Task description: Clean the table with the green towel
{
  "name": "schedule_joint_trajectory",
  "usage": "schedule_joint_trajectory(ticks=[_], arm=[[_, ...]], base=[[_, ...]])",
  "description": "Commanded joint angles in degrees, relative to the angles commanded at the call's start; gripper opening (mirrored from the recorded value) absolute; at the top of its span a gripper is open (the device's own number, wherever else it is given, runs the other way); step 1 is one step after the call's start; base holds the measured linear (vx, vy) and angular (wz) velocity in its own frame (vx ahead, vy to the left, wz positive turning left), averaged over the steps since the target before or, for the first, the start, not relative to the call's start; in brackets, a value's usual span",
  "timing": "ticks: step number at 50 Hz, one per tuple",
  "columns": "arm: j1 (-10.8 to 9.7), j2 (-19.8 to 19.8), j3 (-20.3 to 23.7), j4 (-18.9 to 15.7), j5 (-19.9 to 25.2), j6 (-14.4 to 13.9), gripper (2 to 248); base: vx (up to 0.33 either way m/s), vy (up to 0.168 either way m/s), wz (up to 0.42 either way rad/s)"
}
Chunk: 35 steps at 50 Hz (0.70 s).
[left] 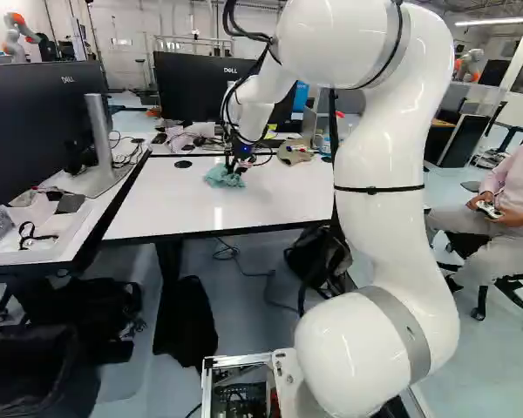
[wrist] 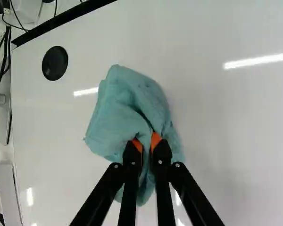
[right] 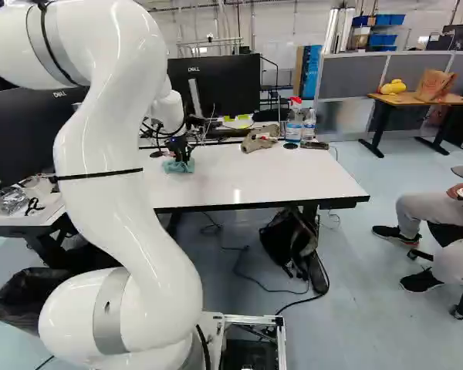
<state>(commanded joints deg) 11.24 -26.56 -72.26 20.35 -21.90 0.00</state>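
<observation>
Green towel (wrist: 125, 117), one, crumpled, lying on the white bench (left: 174, 205). Gripper (right: 184, 156), black, one: fingers nearly together, a pinched fold of the towel between the orange pads (wrist: 155, 140). Bulk of the cloth bunched ahead of the fingertips and spread a little to both sides; a narrower portion runs back beneath the fingers. Round black disc (wrist: 54, 63), set in the bench top, near the towel, not touching. Spray bottle (right: 295, 122), upright, on the bench, well apart from the towel.
</observation>
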Motion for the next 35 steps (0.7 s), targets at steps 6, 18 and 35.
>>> schedule_joint_trajectory(ticks=[6,18,35], arm=[[-0.99,-0.59,-0.78,0.0,0.0,0.0,41],[-2.15,-2.78,-3.75,0.0,0.0,0.0,41],[-2.46,-6.72,-9.18,0.0,0.0,0.0,41]], base=[[0.0,0.0,0.0],[0.0,0.0,0.0],[0.0,0.0,0.0]])
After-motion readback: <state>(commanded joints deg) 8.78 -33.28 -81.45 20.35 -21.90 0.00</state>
